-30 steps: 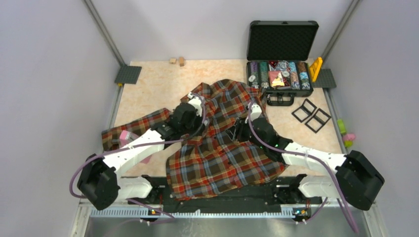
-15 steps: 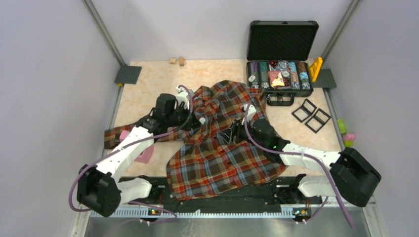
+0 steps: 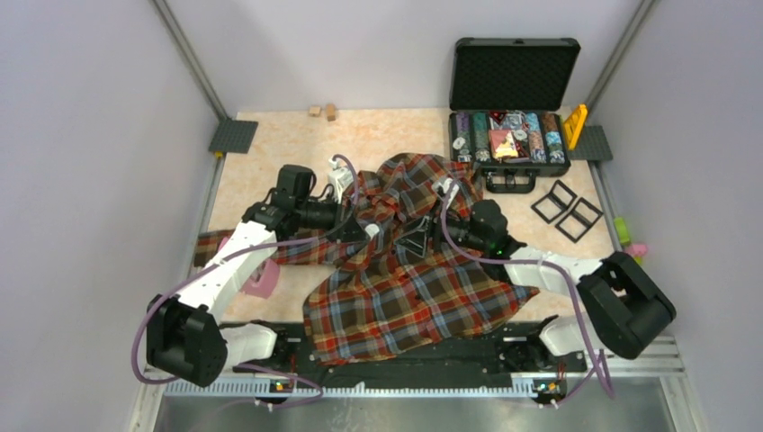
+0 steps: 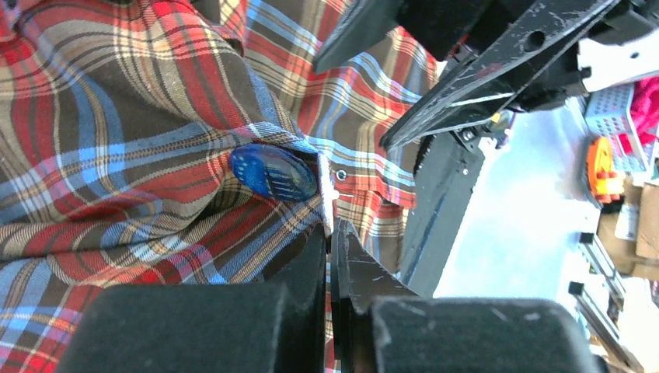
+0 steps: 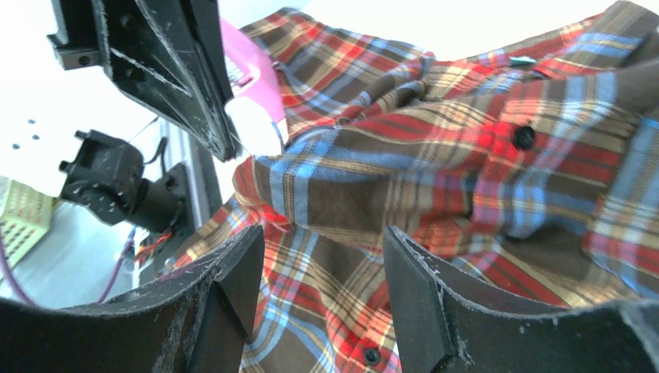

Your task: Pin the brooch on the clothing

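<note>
Red plaid shirt (image 4: 116, 155) pinched in left gripper (image 4: 332, 230) jaws, beside round blue brooch (image 4: 273, 172). Right gripper (image 5: 320, 239) jaws spread; tugging may unseat brooch.

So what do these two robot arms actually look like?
The left arm and right arm have white links between chunky black joints, each trailing a purple cable. The left gripper and right gripper are black, with two flat, tapered, scuffed fingers.

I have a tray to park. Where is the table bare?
Far-left tabletop, between the grey mat, the wooden blocks and the shirt, is bare. The shirt crowds the centre; case and frames fill the right.
</note>
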